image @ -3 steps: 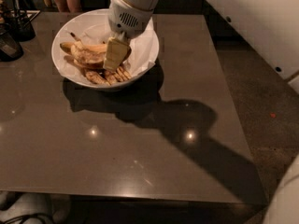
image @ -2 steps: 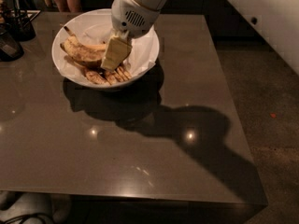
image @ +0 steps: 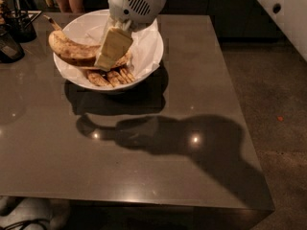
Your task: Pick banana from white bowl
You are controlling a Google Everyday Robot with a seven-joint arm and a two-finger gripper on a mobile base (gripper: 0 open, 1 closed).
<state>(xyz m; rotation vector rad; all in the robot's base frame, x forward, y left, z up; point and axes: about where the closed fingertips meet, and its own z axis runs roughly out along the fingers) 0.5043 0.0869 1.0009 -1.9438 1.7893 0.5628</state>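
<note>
The gripper (image: pixel 105 61) hangs above the white bowl (image: pixel 154 61), slanting toward its left half. Its pale, flat end lies over the right-hand part of the banana (image: pixel 67 49). It has taken hold of the fruit. Above it the white wrist housing (image: pixel 136 4), with a row of vent slots, sits over the bowl's far rim.

The banana, big, curved and brown-speckled, is held up in the air over the left side of the bowl. Its thin dark stem (image: pixel 50 21) pokes up past the left rim. Crumpled white paper (image: pixel 144 44) lines the bowl's right side. Several small dark-streaked bananas (image: pixel 110 76) lie against the near wall, just below the gripper's tip.

The bowl stands toward the far left of a glossy brown table (image: pixel 144 176). In front of the bowl and to its right, the arm's shadow (image: pixel 187 138) spreads over the tabletop. Left of the bowl are a dark utensil holder (image: pixel 21 23) and another dark container (image: pixel 8 47). Beyond the bowl, a person's bare legs (image: pixel 67 1) show past the table's far edge.
</note>
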